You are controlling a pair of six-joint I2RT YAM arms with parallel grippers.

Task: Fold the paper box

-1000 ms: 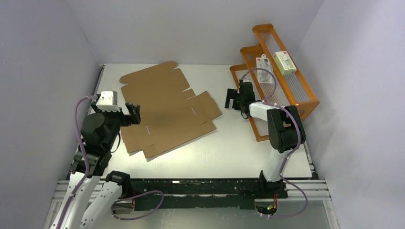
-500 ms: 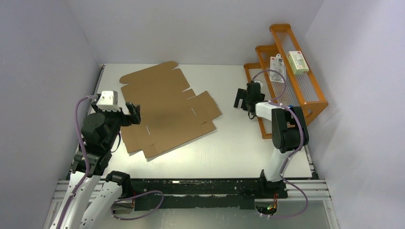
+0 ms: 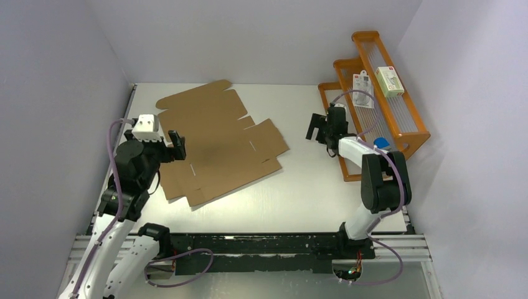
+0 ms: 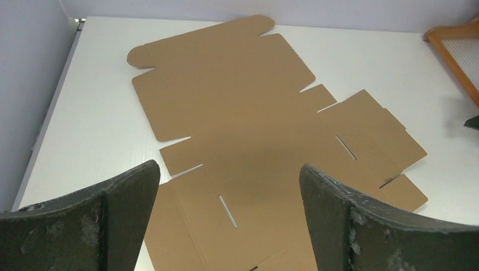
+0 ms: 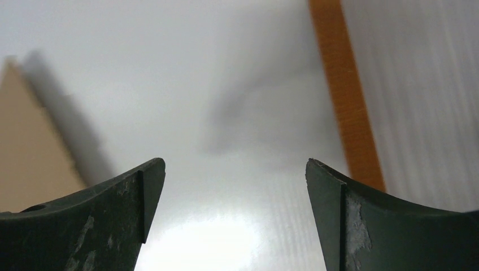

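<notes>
While the paper box (image 3: 215, 146) lies flat at the table's (image 3: 299, 193) far left, the left gripper (image 3: 176, 146) (jaws apart, empty) hides its left edge; the right gripper (image 3: 317, 129), equally spread, hangs beside the orange rack (image 3: 411, 128).

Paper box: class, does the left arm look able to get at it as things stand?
Probably yes. The left gripper, jaws open, hangs at the left edge of the flat paper box, and nothing lies between them.
</notes>
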